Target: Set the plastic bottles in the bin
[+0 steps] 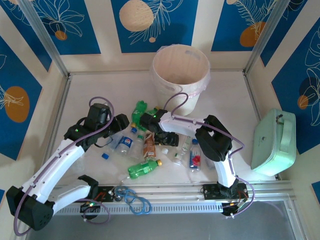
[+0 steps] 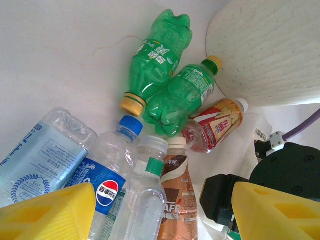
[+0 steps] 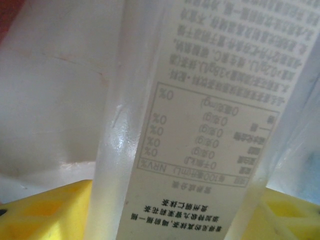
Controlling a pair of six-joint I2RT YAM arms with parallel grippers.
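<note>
On the bench (image 1: 90,90), just short of the bin (image 1: 180,70), brackets a clear white-labelled bottle (image 3: 200,125) lengthwise between the right claw's (image 3: 177,220) yellow pads (image 3: 45,210), yet cannot tell whether clenched or loose.

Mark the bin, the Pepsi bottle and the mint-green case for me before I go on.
bin (image 1: 165,86): top external view, on its front outer wall below the rim.
Pepsi bottle (image 2: 105,187): left wrist view, on its blue label.
mint-green case (image 1: 269,145): top external view, on its lid.
</note>
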